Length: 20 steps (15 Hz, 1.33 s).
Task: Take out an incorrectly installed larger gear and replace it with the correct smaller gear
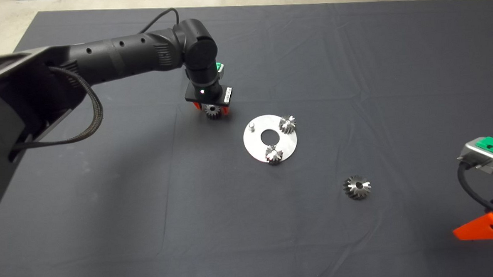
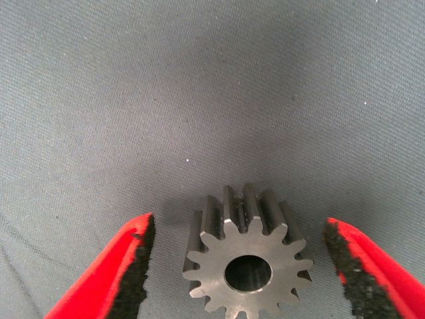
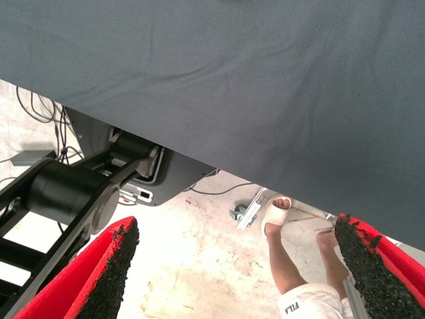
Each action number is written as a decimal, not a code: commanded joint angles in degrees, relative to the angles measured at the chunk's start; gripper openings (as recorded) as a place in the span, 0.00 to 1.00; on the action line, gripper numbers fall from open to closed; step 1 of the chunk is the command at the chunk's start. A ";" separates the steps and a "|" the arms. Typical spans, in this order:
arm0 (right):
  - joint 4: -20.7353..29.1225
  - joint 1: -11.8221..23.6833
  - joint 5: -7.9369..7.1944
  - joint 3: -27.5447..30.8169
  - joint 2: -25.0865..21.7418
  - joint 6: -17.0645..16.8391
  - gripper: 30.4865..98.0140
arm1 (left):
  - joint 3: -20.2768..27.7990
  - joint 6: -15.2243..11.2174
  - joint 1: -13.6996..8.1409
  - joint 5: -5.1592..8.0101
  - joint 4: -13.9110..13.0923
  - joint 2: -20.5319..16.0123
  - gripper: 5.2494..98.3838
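Note:
A smaller gear [image 1: 213,111] lies flat on the dark mat, left of the round metal plate [image 1: 255,148]. My left gripper [image 1: 210,108] is lowered over it and open. In the left wrist view the smaller gear [image 2: 247,266] sits between the two red fingers [image 2: 126,272], with a gap on each side. The larger gear [image 1: 357,187], dark with flared teeth, rests on the mat to the right of the plate and nearer the front. My right gripper [image 1: 485,228] is parked at the lower right, open and holding nothing.
The plate carries two small pinion gears [image 1: 288,124] [image 1: 274,154], a bare pin [image 1: 251,126] and a centre hole. The right wrist view shows the mat's edge, the robot base and a person's foot [image 3: 275,216] on the floor.

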 commanded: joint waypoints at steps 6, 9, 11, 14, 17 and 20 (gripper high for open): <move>2.25 0.94 0.04 0.36 -0.31 0.18 0.70 | 0.00 1.21 -0.29 2.14 -0.57 0.46 0.53; 2.25 0.94 -0.03 0.36 -0.31 0.18 0.70 | -0.86 1.21 -0.29 2.22 -0.57 0.49 0.48; 2.25 0.94 0.04 0.36 -0.31 0.18 0.70 | -1.33 1.21 0.24 2.32 -0.48 0.49 0.44; 2.23 0.94 -0.04 0.29 -0.31 0.18 0.70 | -1.94 1.21 0.41 2.23 -0.40 0.57 0.43; 2.25 0.94 -0.04 0.36 -0.31 0.18 0.70 | -2.20 1.21 0.47 2.05 -0.39 0.66 0.38; 2.25 0.94 -0.04 0.36 -0.31 0.18 0.70 | -1.88 1.21 0.41 2.32 -0.48 0.49 0.37</move>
